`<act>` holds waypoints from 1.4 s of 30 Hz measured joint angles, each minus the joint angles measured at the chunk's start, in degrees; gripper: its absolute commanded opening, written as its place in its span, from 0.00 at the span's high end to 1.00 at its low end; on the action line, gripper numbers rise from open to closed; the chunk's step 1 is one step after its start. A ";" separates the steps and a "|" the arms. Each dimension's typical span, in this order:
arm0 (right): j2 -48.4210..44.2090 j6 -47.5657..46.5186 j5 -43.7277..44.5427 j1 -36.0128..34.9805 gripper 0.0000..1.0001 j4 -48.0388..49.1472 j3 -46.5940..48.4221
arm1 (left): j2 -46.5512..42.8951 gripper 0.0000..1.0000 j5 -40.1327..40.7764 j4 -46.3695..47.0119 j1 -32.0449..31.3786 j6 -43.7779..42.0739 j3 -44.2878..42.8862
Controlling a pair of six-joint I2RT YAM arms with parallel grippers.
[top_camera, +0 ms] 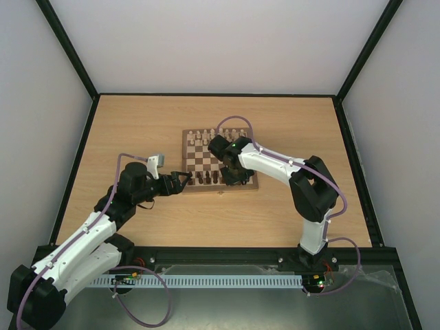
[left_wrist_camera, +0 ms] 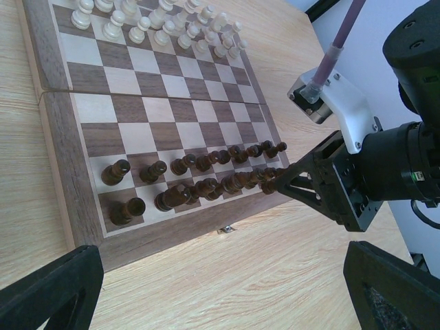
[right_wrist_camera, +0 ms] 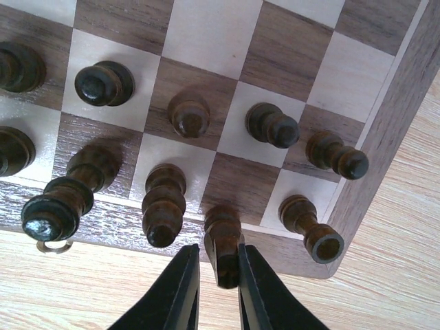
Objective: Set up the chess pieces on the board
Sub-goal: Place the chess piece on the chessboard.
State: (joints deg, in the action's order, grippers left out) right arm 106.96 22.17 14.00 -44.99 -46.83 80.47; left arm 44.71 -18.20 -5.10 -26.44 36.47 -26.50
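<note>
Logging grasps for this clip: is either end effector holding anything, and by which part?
The right end effector pinches a dark chess piece by its top. The left end effector holds nothing.

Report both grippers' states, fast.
Left gripper: open, empty.
Right gripper: shut on a dark chess piece.

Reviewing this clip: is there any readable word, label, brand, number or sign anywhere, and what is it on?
None can be read in any view.
The board has no coordinates or maker's mark on its border.
The chess pieces are plain wood.
The right gripper, shut on a piece, shows no marking.
</note>
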 measured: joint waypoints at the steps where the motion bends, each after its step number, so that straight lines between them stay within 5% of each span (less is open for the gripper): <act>1: 0.00 -0.07 0.00 0.04 0.88 0.15 0.00 | 0.00 0.01 0.00 0.00 0.00 0.00 0.02; 7: 0.00 -0.50 -0.07 0.55 0.97 0.74 -0.17 | 0.00 0.01 0.00 0.00 0.00 -0.04 0.00; 26: -0.04 -0.59 -0.02 2.49 0.97 3.61 -0.55 | 0.00 0.01 0.00 0.00 0.00 -0.07 0.00; 42: -0.76 -1.20 -1.18 2.67 0.74 4.85 -4.09 | 0.00 0.01 -0.04 0.00 0.00 -0.07 0.00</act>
State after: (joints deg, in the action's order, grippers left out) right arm 106.19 20.97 12.82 -42.33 -41.98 76.38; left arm 44.71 -18.24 -5.10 -26.44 36.40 -26.50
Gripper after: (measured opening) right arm 0.228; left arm 0.988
